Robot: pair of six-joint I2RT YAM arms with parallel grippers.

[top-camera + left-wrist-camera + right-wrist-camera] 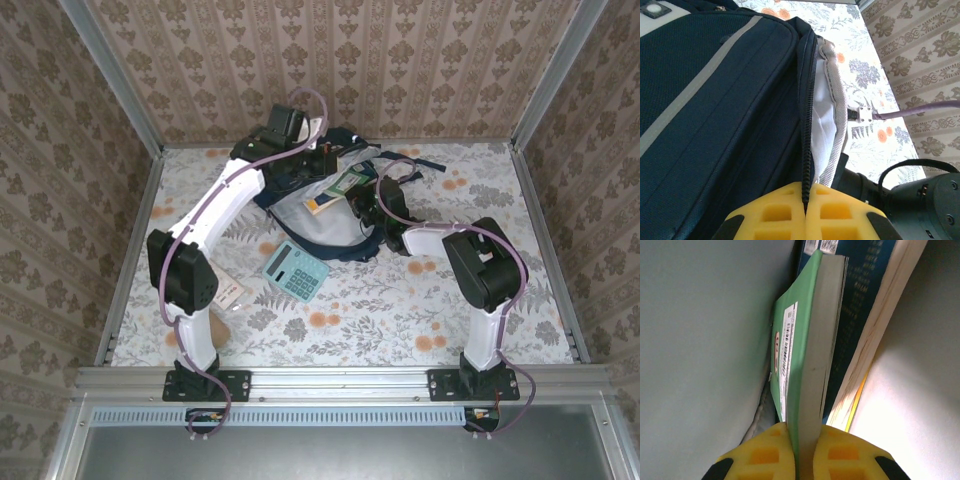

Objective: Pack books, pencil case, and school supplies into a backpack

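Table (450, 300): floral cloth.
Backpack (300, 225): navy, lying open at the far middle, grey lining showing.
Blue book (860, 305): inside the backpack, just in front of the green book.
Green book (800, 355): standing on edge in the backpack's mouth.
Calculator (296, 270): flat on the table, just in front of the backpack.
Left pincer (805, 212): I have it pinched tight on the backpack's zipper edge.
Right pincer (802, 452): I have it clamped on the green book's edge.
Pencil case (218, 328): near edge, beside my left arm's base.
Card (228, 292): between calculator and left arm.
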